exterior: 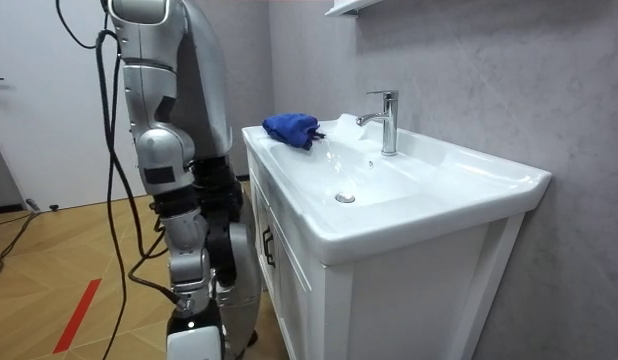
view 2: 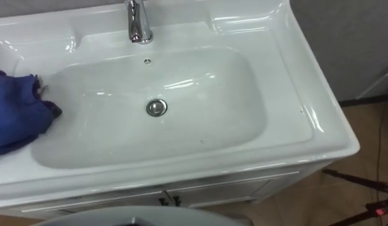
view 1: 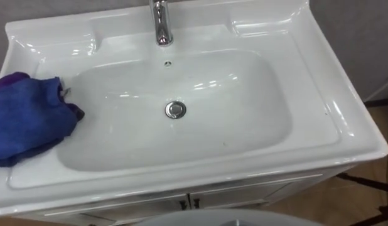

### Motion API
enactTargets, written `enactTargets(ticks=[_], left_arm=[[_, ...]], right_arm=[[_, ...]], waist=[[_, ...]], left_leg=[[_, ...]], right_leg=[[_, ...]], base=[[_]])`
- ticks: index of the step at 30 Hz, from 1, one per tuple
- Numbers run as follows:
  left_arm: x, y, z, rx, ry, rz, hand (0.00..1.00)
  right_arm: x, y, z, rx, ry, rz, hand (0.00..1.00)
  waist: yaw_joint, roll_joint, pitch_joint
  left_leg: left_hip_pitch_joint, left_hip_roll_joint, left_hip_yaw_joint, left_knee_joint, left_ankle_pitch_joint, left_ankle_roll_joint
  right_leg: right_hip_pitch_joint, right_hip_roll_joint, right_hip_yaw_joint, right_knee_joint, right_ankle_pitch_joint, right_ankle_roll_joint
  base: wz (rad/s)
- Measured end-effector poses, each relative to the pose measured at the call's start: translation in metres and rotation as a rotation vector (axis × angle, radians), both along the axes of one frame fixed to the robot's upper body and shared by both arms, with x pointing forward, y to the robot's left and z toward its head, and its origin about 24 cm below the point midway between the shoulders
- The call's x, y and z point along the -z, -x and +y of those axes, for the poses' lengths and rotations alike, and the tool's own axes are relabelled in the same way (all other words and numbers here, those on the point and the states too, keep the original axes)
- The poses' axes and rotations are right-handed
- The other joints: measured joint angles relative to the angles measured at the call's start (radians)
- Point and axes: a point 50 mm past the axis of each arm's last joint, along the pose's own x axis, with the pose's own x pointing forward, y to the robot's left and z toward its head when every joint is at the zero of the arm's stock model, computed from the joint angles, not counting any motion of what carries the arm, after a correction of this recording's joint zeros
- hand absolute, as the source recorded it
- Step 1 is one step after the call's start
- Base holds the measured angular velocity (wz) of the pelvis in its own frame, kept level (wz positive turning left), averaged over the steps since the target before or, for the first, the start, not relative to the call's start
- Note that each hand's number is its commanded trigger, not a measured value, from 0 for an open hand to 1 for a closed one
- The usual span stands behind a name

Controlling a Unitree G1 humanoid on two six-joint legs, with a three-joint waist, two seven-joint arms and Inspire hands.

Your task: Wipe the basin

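In the left eye view, the white basin [view 1: 181, 119] lies below the camera, its bowl pale and glossy around the metal drain [view 1: 175, 110], with the chrome tap [view 1: 161, 22] standing at the back rim. A bunched blue cloth [view 1: 27, 116] rests on the left ledge, its right edge hanging just over the lip of the bowl. A few small dark specks show on the bowl's right slope; whether they are dirt or marks in the glaze cannot be told.

In the room view, the robot stands upright at the front of the white cabinet [exterior: 389, 300] that carries the basin, at the room view's left. The cloth sits at the far end of the ledge, beyond the tap. The state of either robot hand cannot be told, nor whether it has hold of anything.

The right eye view shows the same layout, the cloth at the left edge against the bowl.

The scene fits a cloth waiting to be taken up or one laid down after wiping. The risks: the loosely bunched cloth could slide into the bowl if nudged, and a reach across the ledge could knock the tap.
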Motion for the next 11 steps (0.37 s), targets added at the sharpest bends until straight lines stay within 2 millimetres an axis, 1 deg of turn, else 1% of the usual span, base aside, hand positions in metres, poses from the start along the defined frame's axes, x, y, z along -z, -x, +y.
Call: enactTargets(ticks=[3,7,11], left_arm=[[0.000,0.003,-0.001,0.072,0.025,0.042,0.00],[0.001,0.003,-0.003,0.117,0.047,0.061,0.00],[0.001,0.002,-0.003,0.143,0.047,0.067,0.00]], right_arm=[[0.000,-0.002,0.000,-0.006,-0.002,0.006,0.00],[0.000,-0.008,0.000,-0.013,-0.001,-0.011,0.00],[0.001,-0.013,0.001,-0.034,-0.010,-0.021,0.00]], waist=[[-0.001,0.002,-0.0006],[-0.002,0.013,-0.0087],[-0.004,0.018,-0.0107]], left_leg=[[-0.003,0.001,0.006,0.009,-0.002,0.002],[-0.006,0.001,0.012,0.012,-0.004,0.003],[-0.003,0.001,0.014,0.011,-0.004,0.003]], right_leg=[[-0.002,0.000,0.005,0.001,0.002,0.000],[-0.006,0.000,0.013,0.001,0.003,0.000],[-0.004,0.001,0.017,0.002,0.003,0.000]], base=[[-0.06],[-0.04],[-0.01]])
